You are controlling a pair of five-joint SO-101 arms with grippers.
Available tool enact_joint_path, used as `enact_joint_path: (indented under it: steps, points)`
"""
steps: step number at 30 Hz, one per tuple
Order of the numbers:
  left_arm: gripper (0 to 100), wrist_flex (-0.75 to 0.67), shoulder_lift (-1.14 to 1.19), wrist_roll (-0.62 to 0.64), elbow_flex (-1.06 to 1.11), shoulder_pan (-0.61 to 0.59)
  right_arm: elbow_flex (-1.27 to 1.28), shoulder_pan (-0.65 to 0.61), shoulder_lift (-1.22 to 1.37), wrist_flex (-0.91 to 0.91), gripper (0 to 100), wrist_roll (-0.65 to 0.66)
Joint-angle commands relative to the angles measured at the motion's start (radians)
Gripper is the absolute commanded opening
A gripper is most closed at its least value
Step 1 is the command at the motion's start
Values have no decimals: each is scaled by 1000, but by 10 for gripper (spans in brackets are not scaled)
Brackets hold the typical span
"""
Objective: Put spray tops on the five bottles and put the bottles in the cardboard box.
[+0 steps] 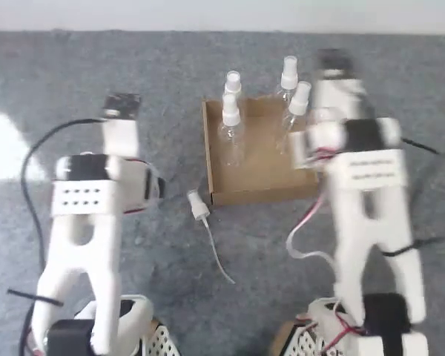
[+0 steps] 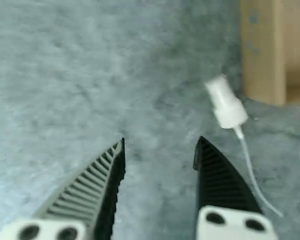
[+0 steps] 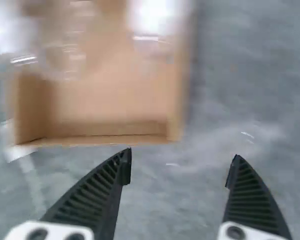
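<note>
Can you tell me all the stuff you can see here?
box: one, brown cardboard, middle of the table, open on top
bottles: four, clear, white on top, standing at the far end of the box
loose spray top: one, white with a thin tube, lying on the table by the box's near corner on the left arm's side
table: one, grey
arms: two, white, left arm and right arm, one on each side of the box
pincers: two, both open; left pincer over the table beside the loose spray top, right pincer over the table just in front of the box
</note>
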Motion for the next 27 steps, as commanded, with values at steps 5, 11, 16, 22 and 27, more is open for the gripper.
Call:
enact_joint_path:
  steps: [5, 11, 16, 22, 27]
  points:
    - [210, -190, 2, 74, 116, 130, 264, 340, 45, -245, 263, 55]
    - [210, -192, 2, 72, 120, 132, 298, 344, 165, -418, 261, -144]
    - [210, -192, 3, 66, 122, 132, 204, 340, 255, -424, 262, -387]
    - [210, -192, 3, 71, 122, 130, 155, 340, 380, -433, 263, -595]
    - [210, -196, 3, 68, 143, 130, 109, 346, 463, -423, 259, -600]
